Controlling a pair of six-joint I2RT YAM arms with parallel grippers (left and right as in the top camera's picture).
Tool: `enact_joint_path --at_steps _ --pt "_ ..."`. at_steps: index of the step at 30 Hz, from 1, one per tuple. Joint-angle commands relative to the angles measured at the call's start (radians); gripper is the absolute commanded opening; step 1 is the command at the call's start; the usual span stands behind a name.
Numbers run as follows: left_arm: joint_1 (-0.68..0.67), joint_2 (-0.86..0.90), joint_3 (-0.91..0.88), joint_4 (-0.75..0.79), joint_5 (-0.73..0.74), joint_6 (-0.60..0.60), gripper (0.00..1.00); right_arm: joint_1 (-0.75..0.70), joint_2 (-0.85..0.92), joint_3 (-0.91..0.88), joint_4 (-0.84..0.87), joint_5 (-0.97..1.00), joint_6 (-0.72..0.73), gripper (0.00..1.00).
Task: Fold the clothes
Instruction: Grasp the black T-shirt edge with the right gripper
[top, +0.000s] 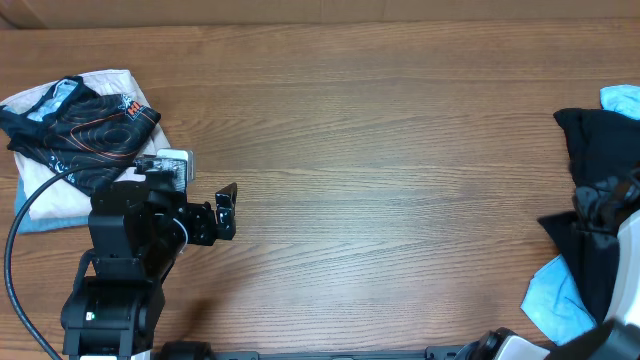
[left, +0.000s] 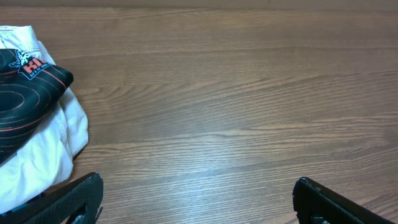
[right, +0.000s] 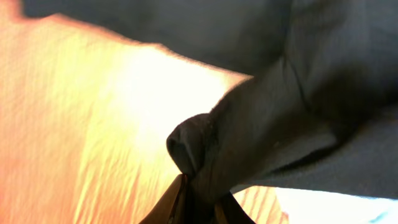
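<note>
A folded stack lies at the table's far left: a black patterned garment (top: 85, 135) on a white garment (top: 50, 195), also in the left wrist view (left: 25, 87). My left gripper (top: 226, 210) is open and empty to the right of that stack, its fingers (left: 196, 199) spread over bare wood. At the right edge lies a crumpled black garment (top: 600, 150). My right gripper (top: 600, 205) is shut on a bunched fold of it (right: 205, 162), lifting it slightly.
Light blue cloth shows under the black garment at the right edge (top: 555, 300) and at the top right corner (top: 622, 98). A black cable (top: 20, 230) loops beside the left arm. Wooden tabletop (top: 400, 150) spans the middle.
</note>
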Motion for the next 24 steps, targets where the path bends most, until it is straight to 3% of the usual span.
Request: enact_joint_path --at_steps 1,7,18,24 --pt "-0.008 -0.002 0.026 0.008 0.012 -0.007 1.00 0.077 -0.096 0.066 -0.010 -0.052 -0.111 0.15" --pt "-0.008 -0.002 0.026 0.008 0.028 -0.007 1.00 0.259 -0.177 0.184 -0.074 -0.051 -0.201 0.24" --pt "-0.008 -0.002 0.026 0.008 0.027 -0.006 1.00 0.695 -0.115 0.219 -0.065 -0.006 -0.192 0.27" --pt "-0.008 -0.002 0.026 0.006 0.027 -0.006 1.00 0.713 -0.036 0.218 -0.141 0.226 -0.031 0.38"
